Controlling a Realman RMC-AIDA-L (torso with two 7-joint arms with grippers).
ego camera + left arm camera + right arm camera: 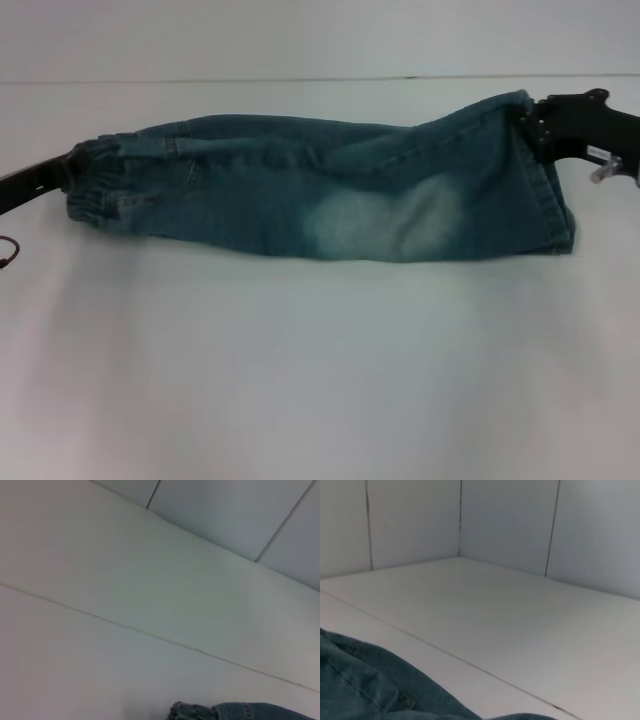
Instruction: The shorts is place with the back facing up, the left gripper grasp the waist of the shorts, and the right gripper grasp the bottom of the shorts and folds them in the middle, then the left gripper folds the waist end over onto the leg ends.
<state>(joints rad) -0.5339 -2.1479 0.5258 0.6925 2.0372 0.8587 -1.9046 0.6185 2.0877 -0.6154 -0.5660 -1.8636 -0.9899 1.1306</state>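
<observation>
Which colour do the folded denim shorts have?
The folded denim shorts are blue-green with a pale faded patch; head view shows best.

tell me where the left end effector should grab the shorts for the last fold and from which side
Grip the waist, the gathered elastic band at the robot's left end of the shorts, coming in from the left, where the left end effector already sits. The band is bunched and narrow, so likely an easy pinch to carry over toward the leg ends.

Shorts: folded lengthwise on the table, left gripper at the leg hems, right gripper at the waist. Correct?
Not quite: the ends are swapped. In the head view the left gripper is at the ruffled elastic waist, and the right gripper is at the straight leg hems. The shorts do lie folded lengthwise on the table.
</observation>
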